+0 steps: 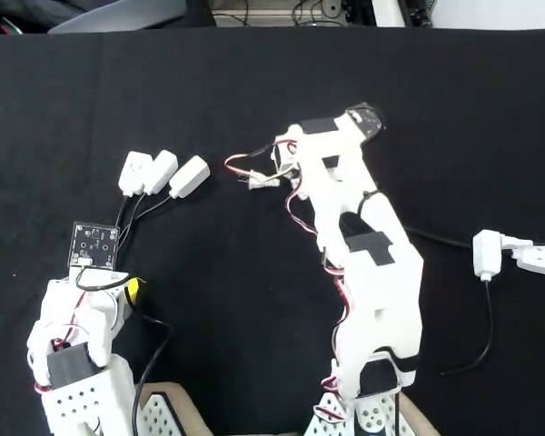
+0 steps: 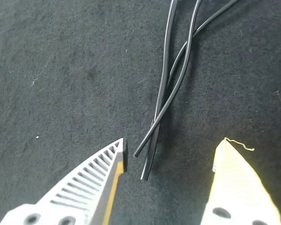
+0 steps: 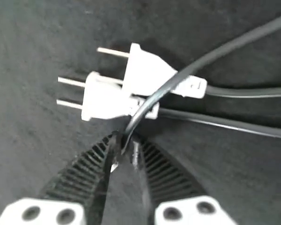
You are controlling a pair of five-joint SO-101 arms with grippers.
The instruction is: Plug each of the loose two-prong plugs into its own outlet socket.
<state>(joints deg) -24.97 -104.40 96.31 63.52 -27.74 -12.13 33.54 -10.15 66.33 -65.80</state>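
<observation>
**High view.** My ref pt is the socket trio [image 1: 161, 172]: three white, rounded-rectangle plastic blocks fanned side by side on matte black cloth [image 1: 454, 100]. Thin black trio cords [image 1: 127, 213] run from the trio down to my left arm [image 1: 82, 354], which sits just below it. The right arm [image 1: 368, 263] is blocky white plastic w/ black patches and loose red/white wiring. It stands right of the trio, wrist bent toward it. Far right of the trio, well apart, a white block [image 1: 486, 252] touches a 2nd white piece [image 1: 538, 259] at the frame edge. A black cord curls off the block.

**Left wrist view.** The left gripper [image 2: 173, 143] is spread wide w/ nothing in it. One ribbed white finger [image 2: 91, 180] and one ribbed yellow finger [image 2: 236, 178] come to wedge tips over fuzzy cloth. Three glossy thin black cords cross each other betw. the tips.

**Right wrist view.** The right gripper [image 3: 125, 139] has dark ribbed wedge tips pinched shut on a thin cord [image 3: 152, 101], smooth and black. That cord arcs over two white moulded plugs lying flat. The front plug [image 3: 105, 99] and rear plug [image 3: 147, 70] each have two slim straight metal pins and touch side by side. Grey-black round cords [image 3: 234, 89] trail from their backs. I can't place them vs. the trio from here.
</observation>
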